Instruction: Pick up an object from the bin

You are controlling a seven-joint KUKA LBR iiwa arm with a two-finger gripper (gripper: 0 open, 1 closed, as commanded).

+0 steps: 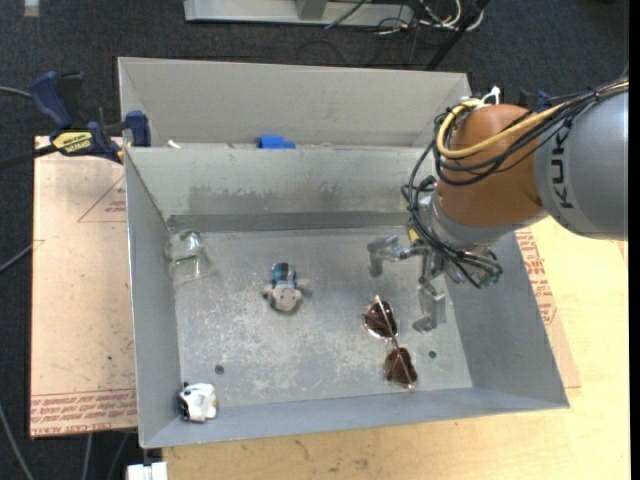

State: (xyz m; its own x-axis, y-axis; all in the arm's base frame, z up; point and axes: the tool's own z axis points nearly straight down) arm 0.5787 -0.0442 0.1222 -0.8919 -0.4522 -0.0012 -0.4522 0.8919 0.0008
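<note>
My gripper (405, 286) hangs over the right half of the bin floor, open, with one grey finger (378, 256) to the left and the other (431, 308) lower right. Nothing is between them. A pair of sunglasses (390, 343) with brown lenses lies just below the gripper; its upper lens is close beside the lower finger. A small toy figure (284, 290) with a blue top lies near the middle of the floor, well to the left of the gripper.
A clear plastic piece (185, 248) sits at the floor's far left corner. A small white thing (198, 401) lies in the near left corner. A blue thing (277, 142) rests behind the back wall. The arm's orange cover and cables hang over the right wall.
</note>
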